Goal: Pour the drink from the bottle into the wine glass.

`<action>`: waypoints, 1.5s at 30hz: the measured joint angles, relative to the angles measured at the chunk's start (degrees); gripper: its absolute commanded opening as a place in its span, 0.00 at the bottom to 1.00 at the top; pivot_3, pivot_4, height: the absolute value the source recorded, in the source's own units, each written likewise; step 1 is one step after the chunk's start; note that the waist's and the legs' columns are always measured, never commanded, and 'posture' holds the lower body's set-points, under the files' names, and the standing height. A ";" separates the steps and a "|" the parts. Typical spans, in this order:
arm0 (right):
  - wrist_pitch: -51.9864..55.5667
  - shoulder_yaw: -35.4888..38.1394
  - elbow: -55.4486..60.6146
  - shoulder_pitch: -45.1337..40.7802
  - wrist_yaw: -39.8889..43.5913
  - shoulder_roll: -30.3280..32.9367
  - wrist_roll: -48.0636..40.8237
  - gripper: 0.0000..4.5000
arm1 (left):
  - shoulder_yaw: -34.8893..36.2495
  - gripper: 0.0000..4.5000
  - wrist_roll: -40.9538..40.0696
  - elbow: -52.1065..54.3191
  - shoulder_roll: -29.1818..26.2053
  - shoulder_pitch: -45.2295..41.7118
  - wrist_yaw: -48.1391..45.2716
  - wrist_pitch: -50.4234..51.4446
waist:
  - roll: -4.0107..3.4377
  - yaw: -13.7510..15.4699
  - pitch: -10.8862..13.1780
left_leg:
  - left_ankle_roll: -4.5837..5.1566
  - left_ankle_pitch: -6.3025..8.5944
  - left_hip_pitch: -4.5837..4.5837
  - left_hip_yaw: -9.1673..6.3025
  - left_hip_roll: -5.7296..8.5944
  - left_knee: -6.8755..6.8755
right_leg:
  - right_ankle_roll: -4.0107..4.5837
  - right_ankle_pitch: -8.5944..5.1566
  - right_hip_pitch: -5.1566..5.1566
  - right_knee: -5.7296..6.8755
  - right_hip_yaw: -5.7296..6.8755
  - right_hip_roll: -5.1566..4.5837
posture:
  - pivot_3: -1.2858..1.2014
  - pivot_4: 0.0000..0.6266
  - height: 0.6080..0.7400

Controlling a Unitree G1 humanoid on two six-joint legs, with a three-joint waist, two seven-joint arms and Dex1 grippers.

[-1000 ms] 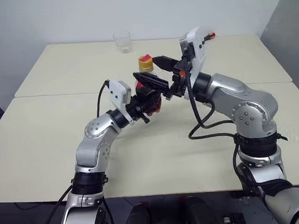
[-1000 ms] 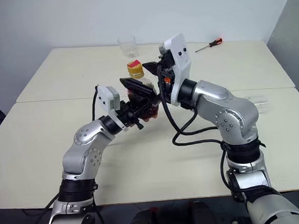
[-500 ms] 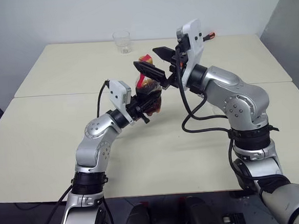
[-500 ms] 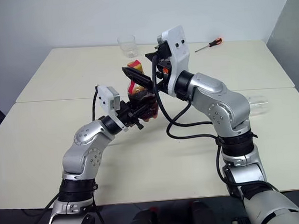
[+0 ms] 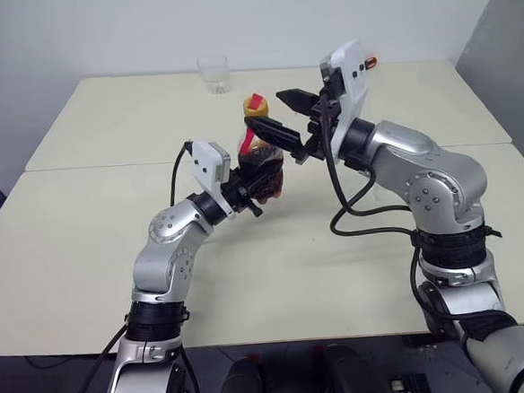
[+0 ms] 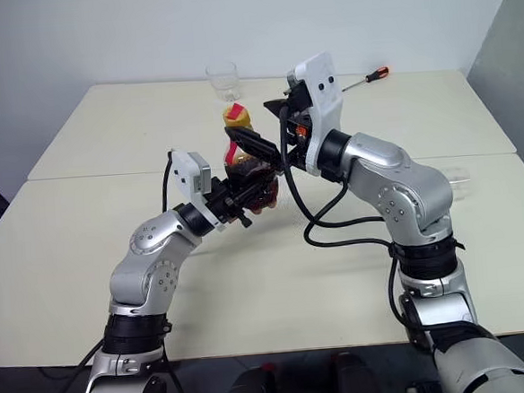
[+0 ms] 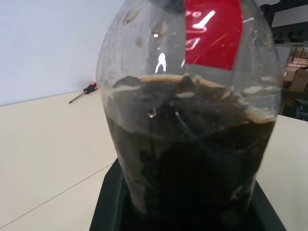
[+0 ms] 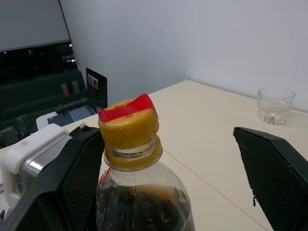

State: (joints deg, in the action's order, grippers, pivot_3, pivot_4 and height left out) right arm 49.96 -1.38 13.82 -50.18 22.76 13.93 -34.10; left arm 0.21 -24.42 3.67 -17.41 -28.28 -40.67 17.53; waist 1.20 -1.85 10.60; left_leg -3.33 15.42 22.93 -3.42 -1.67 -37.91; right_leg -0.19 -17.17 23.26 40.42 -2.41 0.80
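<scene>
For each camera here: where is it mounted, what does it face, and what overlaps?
Head pair: looks down over both arms at the table, bottle shut in left gripper.
Left wrist: against the drink; screwdriver behind.
Right wrist: open right gripper flanking the cap; tumbler beyond.
Shared: the bottle.

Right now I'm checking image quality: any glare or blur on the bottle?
Left wrist view: white highlights glint on the bottle above the drink. Right wrist view: yellow cap sharp, tumbler behind slightly soft.
</scene>
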 measured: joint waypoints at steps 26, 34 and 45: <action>3.21 2.33 3.24 1.72 -1.36 2.25 -2.72 1.00 | -0.01 0.23 0.01 -0.97 0.01 -1.06 -0.20 0.72 | 0.00 0.00 0.00 | 0.00 0.00 0.00 0.02 0.01 0.00 | 0.00 0.00 0.00 -0.01 -0.01 0.01 | 0.52 0.24 1.00; 3.07 2.33 2.71 1.71 -1.25 2.25 -2.73 1.00 | 0.00 0.23 0.02 -1.03 0.00 -1.06 -0.12 0.72 | 0.00 0.00 0.00 | 0.00 0.00 0.00 0.02 0.01 0.00 | 0.00 0.00 0.00 -0.01 -0.01 0.01 | 0.52 0.24 1.00; 3.07 2.33 3.40 3.87 -0.56 3.62 -2.96 1.00 | 0.13 0.23 0.07 -0.71 -0.27 -0.50 1.25 0.81 | 0.00 0.02 0.00 | 0.00 0.00 0.01 0.02 0.01 0.00 | 0.00 0.00 0.00 -0.02 -0.02 0.00 | 0.52 0.24 1.00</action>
State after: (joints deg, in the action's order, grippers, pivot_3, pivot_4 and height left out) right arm 53.03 0.95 17.22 -46.31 22.21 17.55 -37.05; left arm 0.35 -24.35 2.96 -17.68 -28.77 -39.41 18.34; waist 1.20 -1.83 10.60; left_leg -3.33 15.42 22.94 -3.40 -1.66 -37.91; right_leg -0.20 -17.17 23.26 40.40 -2.43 0.79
